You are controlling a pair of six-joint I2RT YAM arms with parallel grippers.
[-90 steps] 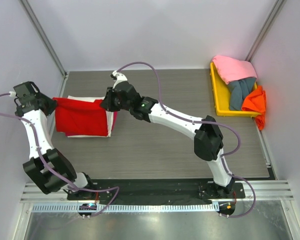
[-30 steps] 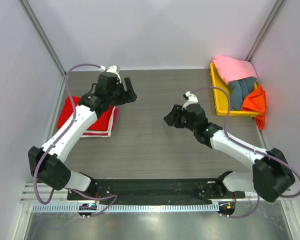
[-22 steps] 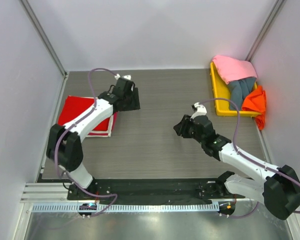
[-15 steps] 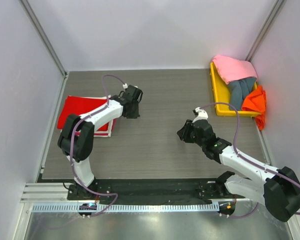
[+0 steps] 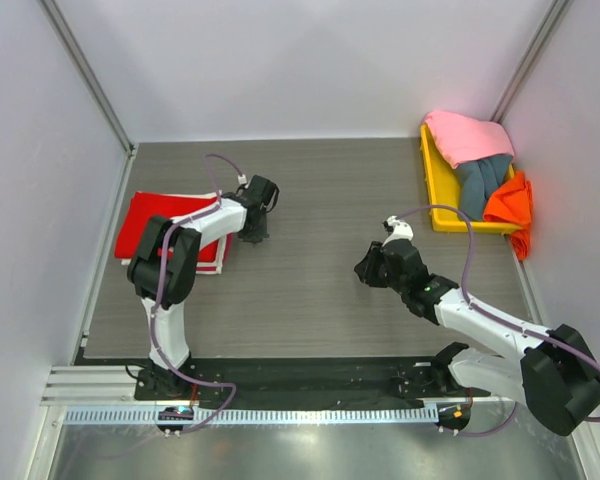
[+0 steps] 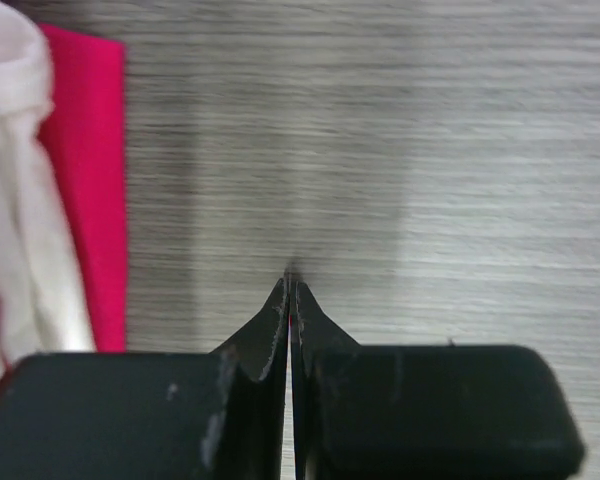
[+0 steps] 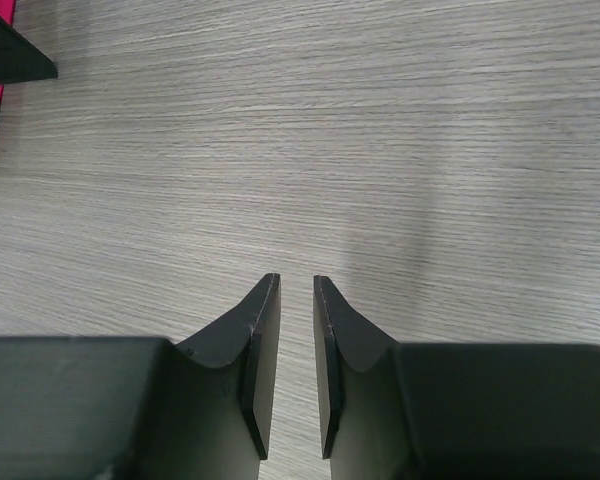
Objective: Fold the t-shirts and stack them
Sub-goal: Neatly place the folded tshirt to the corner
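Note:
A folded bright red t-shirt (image 5: 165,222) lies at the table's left, on top of a cream-white t-shirt (image 5: 212,260) whose edge shows beneath it. My left gripper (image 5: 255,234) hovers just right of this stack, over bare table, shut with nothing held. In the left wrist view its jaws (image 6: 290,278) meet at the tips; the red t-shirt (image 6: 88,180) and cream-white cloth (image 6: 20,210) lie to the left. My right gripper (image 5: 364,268) is mid-table, its jaws (image 7: 296,285) a narrow gap apart and empty. Pink (image 5: 468,135), grey-blue (image 5: 478,186) and orange (image 5: 508,205) t-shirts are heaped at the right.
A yellow plastic tray (image 5: 431,185) at the back right holds the heaped shirts; the orange one hangs over its right side. Grey walls close in on three sides. Wood-grain table (image 5: 320,190) spreads between the two arms.
My left arm has drawn back off the red stack and its gripper has shut. The right arm has pulled back to the right and its jaws have opened slightly.

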